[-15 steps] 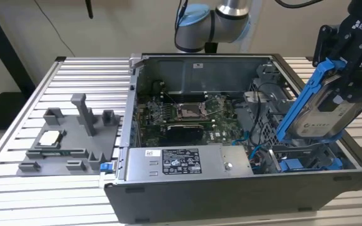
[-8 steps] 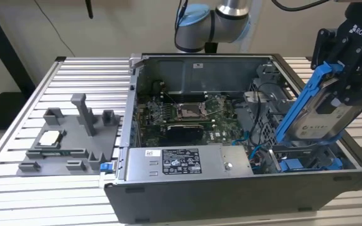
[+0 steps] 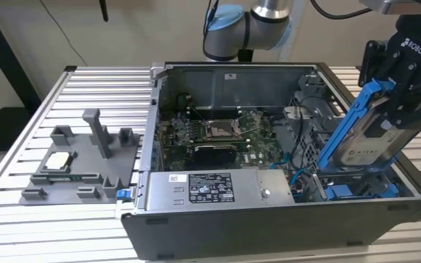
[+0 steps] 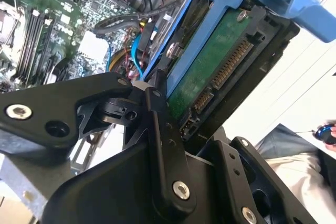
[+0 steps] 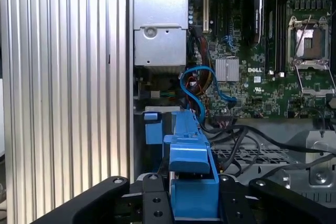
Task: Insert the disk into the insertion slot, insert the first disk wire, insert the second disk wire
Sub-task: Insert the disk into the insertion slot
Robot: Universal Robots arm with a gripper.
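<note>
Bright even light, soft shadows inside the computer case (image 3: 269,224), blown-out white background in the second wrist view

Black tool (image 3: 403,109) clamped on tilted disk (image 3: 360,145), lower end near the insertion slot (image 3: 357,192), open computer case (image 3: 254,224)

This looks like a robotics lab or test workshop. A bench (image 3: 86,87) of slatted aluminium profile carries an opened desktop computer case (image 3: 269,233) with its motherboard (image 3: 218,134) bare. On the exterior view's left sits a grey moulded fixture (image 3: 86,170) holding parts. A robot arm (image 3: 258,22) rises at the bench's far edge, before a plain pale wall (image 3: 144,27).
</note>
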